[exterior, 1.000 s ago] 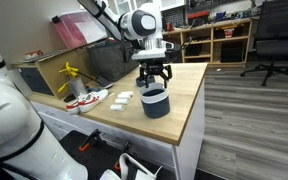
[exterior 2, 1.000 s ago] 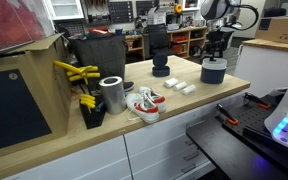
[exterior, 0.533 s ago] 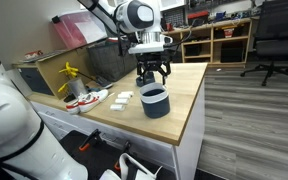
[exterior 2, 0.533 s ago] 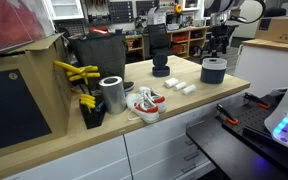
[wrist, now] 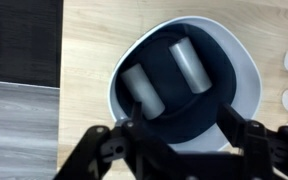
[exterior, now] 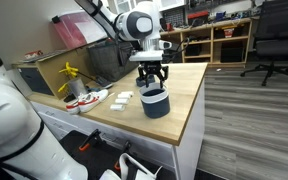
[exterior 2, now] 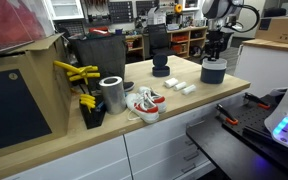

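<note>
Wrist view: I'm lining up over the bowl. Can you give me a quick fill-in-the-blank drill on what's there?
1. In the wrist view the dark bowl holds ____ white cylinders.
2. In both exterior views the pincer hangs directly ____ the bowl, its fingers spread and gripping nothing.
3. The bowl stands on a ____ countertop.
4. The tools beside the metal can are coloured ____.

Missing words: two; above; wooden; yellow.
</note>
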Motion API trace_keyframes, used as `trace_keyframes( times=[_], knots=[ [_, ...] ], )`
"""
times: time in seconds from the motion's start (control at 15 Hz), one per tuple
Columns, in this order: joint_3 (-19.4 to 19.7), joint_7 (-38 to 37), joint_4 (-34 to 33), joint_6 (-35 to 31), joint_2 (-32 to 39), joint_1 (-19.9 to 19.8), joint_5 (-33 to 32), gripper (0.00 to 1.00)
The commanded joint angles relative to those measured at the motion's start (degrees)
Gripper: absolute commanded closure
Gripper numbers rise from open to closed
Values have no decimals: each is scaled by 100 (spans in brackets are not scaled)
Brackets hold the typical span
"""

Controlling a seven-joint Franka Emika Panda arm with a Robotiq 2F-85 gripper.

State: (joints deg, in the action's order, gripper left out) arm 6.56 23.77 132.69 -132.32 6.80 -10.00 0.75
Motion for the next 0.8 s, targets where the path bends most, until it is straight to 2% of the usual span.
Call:
trace_keyframes(
  times=[0.0,0.27,0.33,0.47,0.73],
  knots=[
    [-90,335,113,-388,117,-2,378,55],
    [-162,404,124,-338,253,-17,434,83],
    [-176,388,110,-295,285,-17,414,84],
    [-175,370,104,-231,326,-33,376,100],
    [-166,379,122,-141,353,-58,335,100]
  ],
)
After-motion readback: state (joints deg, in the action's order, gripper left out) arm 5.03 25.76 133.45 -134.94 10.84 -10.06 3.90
